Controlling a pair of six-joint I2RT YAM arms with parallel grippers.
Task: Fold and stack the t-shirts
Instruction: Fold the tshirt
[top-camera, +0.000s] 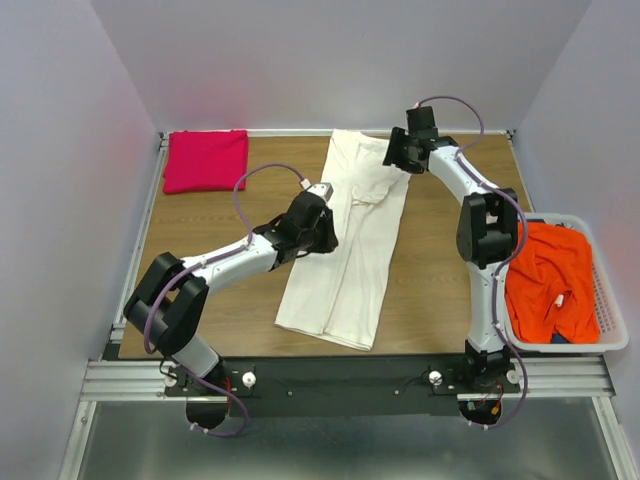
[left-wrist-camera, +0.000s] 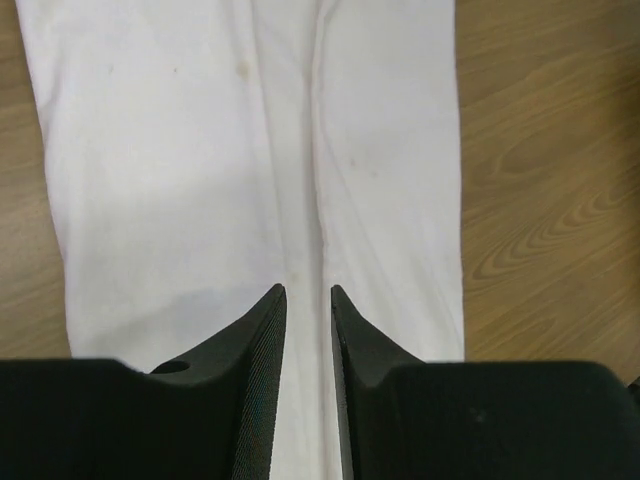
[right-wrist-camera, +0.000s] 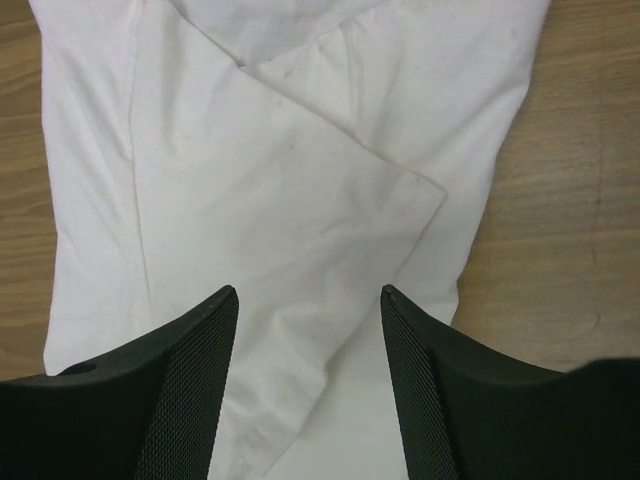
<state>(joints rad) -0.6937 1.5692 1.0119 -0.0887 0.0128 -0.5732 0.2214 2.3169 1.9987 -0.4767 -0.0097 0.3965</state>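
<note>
— Where does the cream-white t-shirt (top-camera: 345, 260) lie?

— In the middle of the table (top-camera: 430, 270), folded lengthwise into a long strip. Its hem sits close to the near edge and the strip runs slightly tilted up to the far edge.

— And at the right edge?

— A white basket (top-camera: 607, 300) stands there, hanging partly past the table, with the orange-red t-shirt (top-camera: 550, 280) crumpled inside it.

— What does the left gripper (left-wrist-camera: 308, 292) show?

— It hangs above the cream shirt's left side, about halfway up the strip. Its fingers stand a narrow slit apart, and only flat cloth shows through the slit; nothing is pinched.

— The right gripper (right-wrist-camera: 310, 292)?

— Farther back, above the strip's far end, its fingers spread wide with nothing between them. Below it a folded sleeve (right-wrist-camera: 330, 190) lies slantwise across the shirt's body.

— The third shirt?

— The magenta-pink t-shirt (top-camera: 205, 160) lies folded into a rectangle in the far-left corner, well apart from both grippers.
</note>
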